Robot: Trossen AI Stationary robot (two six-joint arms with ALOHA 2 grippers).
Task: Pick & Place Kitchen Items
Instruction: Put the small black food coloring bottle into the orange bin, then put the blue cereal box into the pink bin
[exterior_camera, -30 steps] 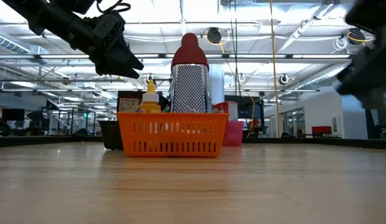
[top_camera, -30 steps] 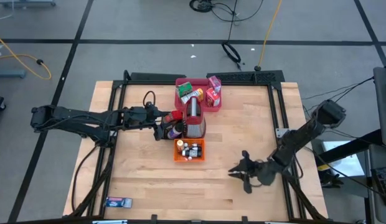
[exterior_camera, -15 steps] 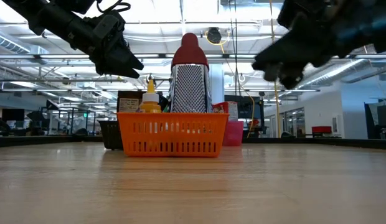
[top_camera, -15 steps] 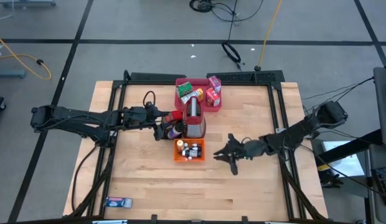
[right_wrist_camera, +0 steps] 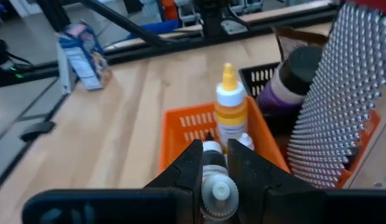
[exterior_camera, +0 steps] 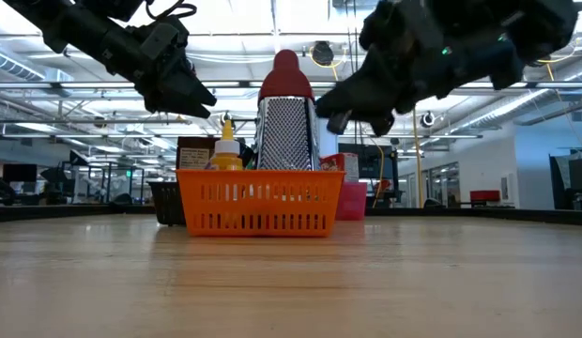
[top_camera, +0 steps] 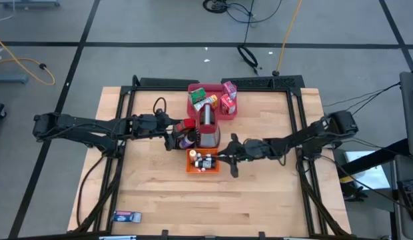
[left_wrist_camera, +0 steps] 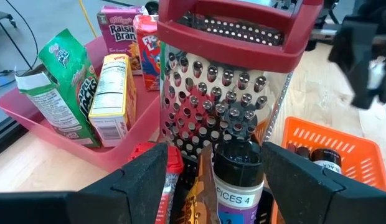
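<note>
An orange basket (top_camera: 191, 167) of small bottles stands mid-table, with a yellow-capped bottle (right_wrist_camera: 230, 102) upright in it. Behind it are a red-topped grater (top_camera: 208, 127) and a black basket (exterior_camera: 167, 202) holding a dark-lidded spice bottle (left_wrist_camera: 238, 180). My left gripper (top_camera: 173, 138) hovers open above the black basket, one finger on each side of that bottle. My right gripper (top_camera: 224, 158) is at the orange basket's right side, above its rim, shut on a tiny bottle (right_wrist_camera: 218, 190). Cereal cartons (left_wrist_camera: 112, 93) stand in the pink tray (top_camera: 192, 107). My right gripper pinches a tiny dark bottle between its two fingers; the bottle's pale ridged cap (right_wrist_camera: 219, 193) shows in the narrow gap. The fingers reach nearly level from the table's right side. The bottle is lifted clear, above the orange basket's rim.
A blue carton (top_camera: 126, 217) lies alone near the table's near left corner. The grater (right_wrist_camera: 333, 93) rises tall right beside my right gripper. Bare wood stretches along the near side and the right of the table.
My right gripper has swung from the table's near right area toward the left and far side, up to the orange basket, rising a little and rolling as it went. Its fingers have stayed shut. My left gripper has kept still.
</note>
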